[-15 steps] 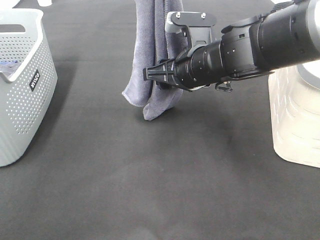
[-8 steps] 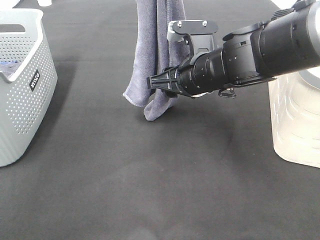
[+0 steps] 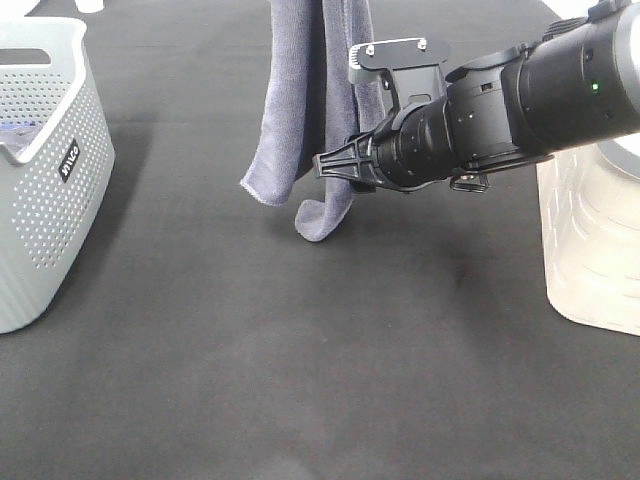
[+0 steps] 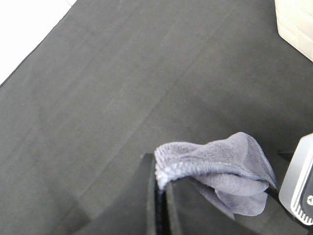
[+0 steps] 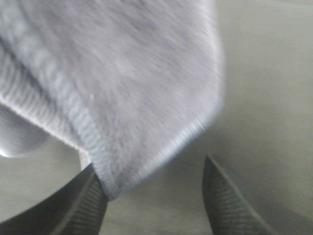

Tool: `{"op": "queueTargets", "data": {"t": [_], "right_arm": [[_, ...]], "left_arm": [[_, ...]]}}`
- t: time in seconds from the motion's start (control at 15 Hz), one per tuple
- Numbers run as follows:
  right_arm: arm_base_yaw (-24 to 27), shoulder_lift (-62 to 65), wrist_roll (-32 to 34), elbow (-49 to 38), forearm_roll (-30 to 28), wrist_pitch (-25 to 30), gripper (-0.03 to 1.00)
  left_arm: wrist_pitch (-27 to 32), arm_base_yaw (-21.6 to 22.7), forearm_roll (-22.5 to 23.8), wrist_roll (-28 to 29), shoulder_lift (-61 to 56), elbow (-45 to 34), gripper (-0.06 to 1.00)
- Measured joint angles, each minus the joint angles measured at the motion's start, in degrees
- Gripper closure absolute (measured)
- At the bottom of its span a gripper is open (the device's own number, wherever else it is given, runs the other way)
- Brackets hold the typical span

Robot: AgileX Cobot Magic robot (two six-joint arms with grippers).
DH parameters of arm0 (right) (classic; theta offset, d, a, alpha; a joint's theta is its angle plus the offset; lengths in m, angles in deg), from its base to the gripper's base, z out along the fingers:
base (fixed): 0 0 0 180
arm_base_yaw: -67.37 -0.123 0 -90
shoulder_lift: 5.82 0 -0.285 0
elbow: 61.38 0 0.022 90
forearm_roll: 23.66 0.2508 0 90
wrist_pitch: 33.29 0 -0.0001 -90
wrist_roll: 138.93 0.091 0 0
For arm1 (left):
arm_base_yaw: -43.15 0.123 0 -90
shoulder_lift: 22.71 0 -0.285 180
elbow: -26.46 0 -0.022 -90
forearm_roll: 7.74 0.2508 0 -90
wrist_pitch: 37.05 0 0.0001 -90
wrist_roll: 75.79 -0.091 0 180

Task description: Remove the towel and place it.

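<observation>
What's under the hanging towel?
Only bare black mat shows under the towel. Whether its lowest fold touches it is unclear; the right gripper covers part of the cloth.

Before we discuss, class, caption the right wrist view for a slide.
Open right gripper at the hemmed edge of the hanging towel, dark tabletop beyond.

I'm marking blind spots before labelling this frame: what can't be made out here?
- Exterior high: the top of the towel and the left gripper holding it, cut off by the upper edge.
- Exterior high: what the grey basket holds, hidden by its wall.
- Right wrist: whether the towel hem touches a finger of the right gripper, too blurred.
- The towel tag: seen in no view.
</observation>
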Motion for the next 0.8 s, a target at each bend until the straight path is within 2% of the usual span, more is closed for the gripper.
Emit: {"op": "queueTargets", "data": {"t": [0.13,0.33,0.8], "right_arm": [[0.00,0.00,0.00,0.00,0.00,0.40,0.41],[0.00,0.00,0.00,0.00,0.00,7.91,0.41],[0.00,0.00,-1.55,0.00,0.00,9.11,0.42]], "left_arm": [[0.00,0.00,0.00,0.00,0.00,0.00,0.94],[0.00,1.66,0.00,-0.06,0.00,0.00,0.94],[1.55,3.44,-0.06,-1.09,0.00,0.00,0.94]]}}
